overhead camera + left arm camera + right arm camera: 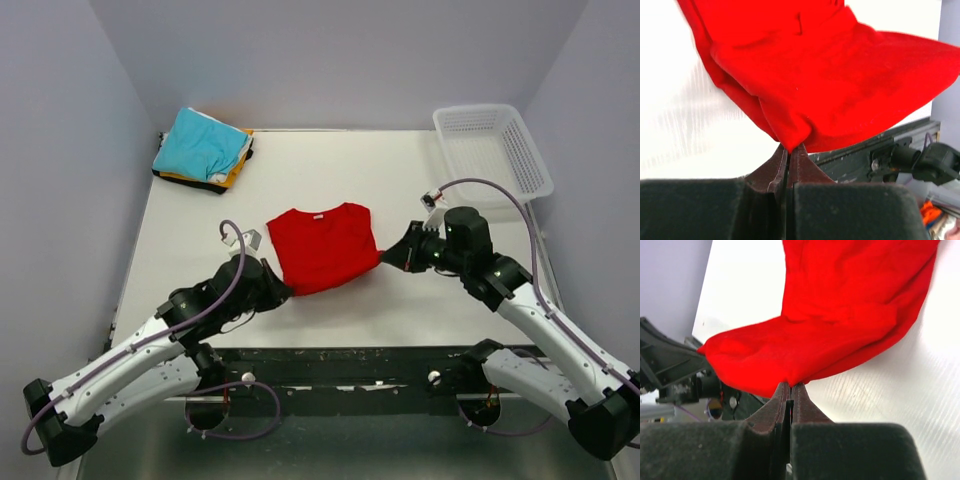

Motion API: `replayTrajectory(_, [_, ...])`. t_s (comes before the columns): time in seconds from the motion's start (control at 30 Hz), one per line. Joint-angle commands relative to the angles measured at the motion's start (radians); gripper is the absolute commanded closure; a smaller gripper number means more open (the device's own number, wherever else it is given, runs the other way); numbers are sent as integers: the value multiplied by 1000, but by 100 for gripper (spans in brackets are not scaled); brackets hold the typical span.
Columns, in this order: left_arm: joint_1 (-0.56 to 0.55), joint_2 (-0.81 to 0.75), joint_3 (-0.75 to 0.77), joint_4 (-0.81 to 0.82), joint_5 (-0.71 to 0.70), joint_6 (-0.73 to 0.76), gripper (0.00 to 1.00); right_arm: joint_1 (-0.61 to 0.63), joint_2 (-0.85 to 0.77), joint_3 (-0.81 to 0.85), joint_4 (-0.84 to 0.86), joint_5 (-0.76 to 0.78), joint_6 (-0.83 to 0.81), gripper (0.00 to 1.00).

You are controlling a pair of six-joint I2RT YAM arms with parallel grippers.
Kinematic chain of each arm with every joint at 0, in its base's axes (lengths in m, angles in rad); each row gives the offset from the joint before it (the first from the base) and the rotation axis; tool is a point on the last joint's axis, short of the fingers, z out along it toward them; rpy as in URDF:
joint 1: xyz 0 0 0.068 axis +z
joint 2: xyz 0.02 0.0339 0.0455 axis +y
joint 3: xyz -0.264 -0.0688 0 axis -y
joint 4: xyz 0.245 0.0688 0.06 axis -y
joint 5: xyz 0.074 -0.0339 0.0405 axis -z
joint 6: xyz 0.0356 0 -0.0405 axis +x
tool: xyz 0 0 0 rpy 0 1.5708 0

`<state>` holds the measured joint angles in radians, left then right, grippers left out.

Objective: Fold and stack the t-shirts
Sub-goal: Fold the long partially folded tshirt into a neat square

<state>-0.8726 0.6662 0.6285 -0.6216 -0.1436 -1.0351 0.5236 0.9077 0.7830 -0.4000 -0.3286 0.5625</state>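
**A:** Wrist views first, since they sit nearest. What are the fingers doing?

**B:** Left gripper (788,150) has its fingers pressed together on a bunched corner of the red t-shirt (830,80), and the cloth lifts away from that pinch in a loose fold. Right gripper (791,388) does the same on the opposite corner, fingers closed with only a thin seam of red between them.

**A:** And from the top view?

**B:** The shirt (323,245) lies mid-table (200,270), already narrowed, collar toward the far side. Left gripper (283,291) holds its near-left corner, right gripper (383,256) its right-hand corner.

**A:** How will it handle?

**B:** Light and limp, I'd judge. It has no stiffness, so anything unheld sags and drags on the table. Corners and hem edges are the sensible places to hold, both layers caught together, or the under layer slides free.

**A:** Further back?

**B:** At the far left corner sits the folded pile (203,150): turquoise on top, yellow-orange beneath, black at the bottom. Far right, a white mesh basket (520,140) stands well apart from the shirt.

**A:** So the red one probably needs another fold before joining that pile.
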Motion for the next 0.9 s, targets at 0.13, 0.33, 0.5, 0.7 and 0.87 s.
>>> replayTrajectory(0.13, [167, 194, 165, 115, -54, 147, 100, 0, 136, 107, 149, 302, 113, 99])
replayTrajectory(0.33, [307, 372, 275, 140, -83, 200, 100, -1, 335, 212, 203, 463, 94, 99])
replayTrajectory(0.5, [380, 548, 403, 141, -58, 238, 100, -7, 492, 303, 261, 515, 45, 99])
replayTrajectory(0.7, [437, 689, 483, 112, -38, 239, 100, -37, 691, 412, 307, 482, 9, 99])
replayTrajectory(0.87, [473, 781, 520, 97, -83, 233, 100, -67, 848, 489, 327, 455, 20, 99])
